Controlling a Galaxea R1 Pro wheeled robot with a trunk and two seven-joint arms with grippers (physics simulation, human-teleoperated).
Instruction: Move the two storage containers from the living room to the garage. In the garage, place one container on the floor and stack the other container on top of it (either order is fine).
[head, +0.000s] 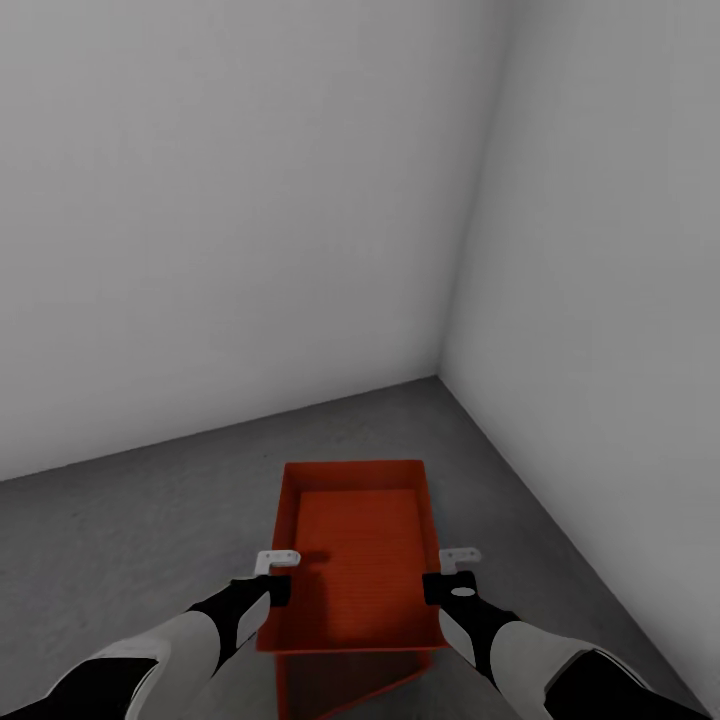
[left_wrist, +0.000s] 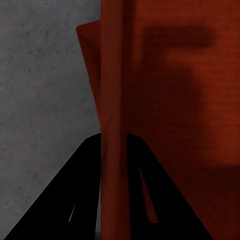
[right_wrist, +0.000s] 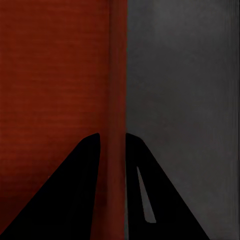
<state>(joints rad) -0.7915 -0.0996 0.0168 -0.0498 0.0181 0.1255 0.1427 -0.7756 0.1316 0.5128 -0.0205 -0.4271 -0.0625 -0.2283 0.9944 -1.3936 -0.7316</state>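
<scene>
Garage corner, carrying stage. From the left: the left gripper (head: 278, 560) is clamped on the left long wall of an orange-red, low-walled rectangular storage container (head: 362, 560); in the left wrist view its dark fingers (left_wrist: 87, 190) straddle that wall (left_wrist: 111, 100). The container is held level between the arms, above the rough dark grey concrete floor (head: 130, 540). Beneath its near end a second orange-red surface (head: 345, 680) shows, possibly the other container, though this cannot be confirmed. On the right, the right gripper (head: 460, 555) grips the opposite long wall, fingers (right_wrist: 80, 190) on either side of the rim (right_wrist: 117, 100). Plain white walls (head: 250, 200) meet at the corner beyond. Judged progress: transport to the garage appears complete; lowering, releasing and stacking remain.
</scene>
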